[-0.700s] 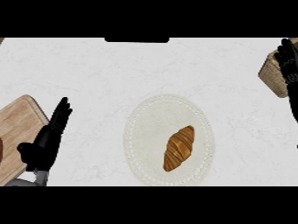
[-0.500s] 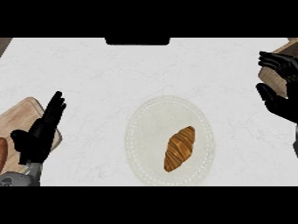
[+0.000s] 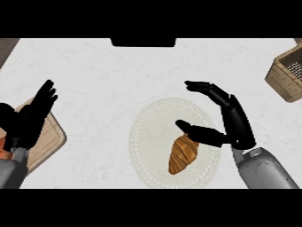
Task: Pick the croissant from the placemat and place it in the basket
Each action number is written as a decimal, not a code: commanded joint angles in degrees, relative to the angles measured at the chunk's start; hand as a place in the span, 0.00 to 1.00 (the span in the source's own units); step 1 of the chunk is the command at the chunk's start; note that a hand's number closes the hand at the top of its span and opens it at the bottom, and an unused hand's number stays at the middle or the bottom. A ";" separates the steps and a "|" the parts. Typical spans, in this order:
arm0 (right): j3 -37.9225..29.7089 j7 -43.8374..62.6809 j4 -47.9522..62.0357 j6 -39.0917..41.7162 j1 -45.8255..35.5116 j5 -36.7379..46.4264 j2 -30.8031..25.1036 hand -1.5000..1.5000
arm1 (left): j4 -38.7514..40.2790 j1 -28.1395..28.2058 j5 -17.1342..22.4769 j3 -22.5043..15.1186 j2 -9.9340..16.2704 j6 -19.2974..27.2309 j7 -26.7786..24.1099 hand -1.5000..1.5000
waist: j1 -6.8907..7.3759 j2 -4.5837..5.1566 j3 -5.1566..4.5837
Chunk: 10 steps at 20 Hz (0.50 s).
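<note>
Croissant (image 3: 183, 155) lies low in the frame, just right of centre, on the pale round placemat (image 3: 146, 133), not yet picked up. My right hand (image 3: 228, 122) sits just right of it, fingers spread and arched above the mat, thumb reaching toward the pastry's upper tip, closed on nothing; I can't tell whether the thumb touches it. At the left edge my left hand (image 3: 25, 119) rests open, fingers up, over a wooden board (image 3: 48, 142). Farthest off, the wicker basket (image 3: 290, 80) waits at upper right, well apart. I judge that grasp, carry and drop are all still to do.
</note>
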 commanded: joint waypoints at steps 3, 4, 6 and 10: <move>10.62 19.77 0.57 -13.44 -6.20 19.75 13.45 0.00 | 1.01 -2.37 2.08 2.38 2.24 -2.77 4.57 0.50 | -0.81 -0.57 -0.02; 9.11 27.62 -0.08 -10.94 -10.18 20.45 13.96 0.00 | 2.98 -1.84 0.01 1.27 -0.09 -0.71 1.93 0.50 | -1.16 -0.57 -0.09; 8.46 37.29 -0.08 -6.89 -12.95 23.48 14.18 0.00 | 2.14 -1.27 0.32 1.81 0.48 -1.17 2.39 0.50 | -1.16 -0.72 -0.07; 9.07 53.26 -0.18 5.41 -16.46 26.72 9.81 0.00 | 1.51 -1.28 0.82 1.86 0.47 -1.10 3.41 0.50 | -2.36 -1.53 -0.27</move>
